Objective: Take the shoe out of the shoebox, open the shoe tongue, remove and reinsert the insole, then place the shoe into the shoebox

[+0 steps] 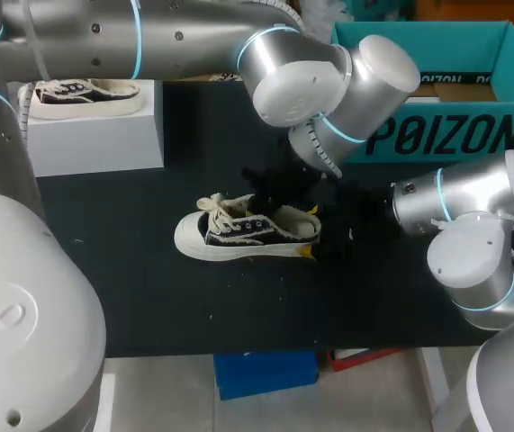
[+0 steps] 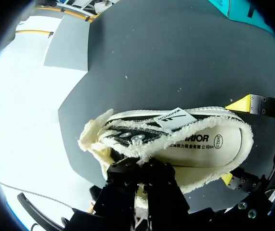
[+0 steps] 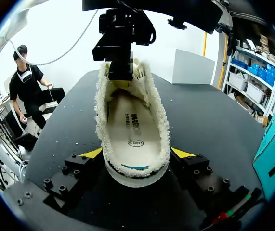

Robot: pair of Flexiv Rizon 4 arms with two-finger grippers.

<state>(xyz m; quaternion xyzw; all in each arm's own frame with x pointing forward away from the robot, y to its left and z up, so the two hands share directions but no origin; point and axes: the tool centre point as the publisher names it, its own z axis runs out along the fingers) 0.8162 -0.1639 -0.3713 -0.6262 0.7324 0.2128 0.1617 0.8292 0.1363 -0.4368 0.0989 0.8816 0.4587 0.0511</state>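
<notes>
Head view: the shoe (image 1: 247,236) sits on its sole on the black table (image 1: 148,288). Its toe points toward my left side. It is outside the teal shoebox (image 1: 446,135), which stands open at the far right. My left arm comes in from the upper left and crosses the middle, and the left gripper (image 1: 279,184) is low over the shoe's opening. The right gripper (image 1: 311,232) is at the heel, with one yellow tip on each side of it. A second shoe (image 1: 85,93) rests on a white block (image 1: 94,135) at the far left.

Left wrist view: the insole (image 2: 209,144) lies flat inside the shoe. A white label tab (image 2: 173,118) stands up at the front of the opening, just behind the laces (image 2: 132,137). The left gripper is down against the frayed rim beside the laces. I cannot tell from here whether it is clamped on anything.

Right wrist view: the heel sits between the right gripper's two yellow tips. Each tip touches the heel below the frayed rim from its own side, so this pincer is clamped on the shoe. The left gripper is at the far end of the opening, above the insole.
</notes>
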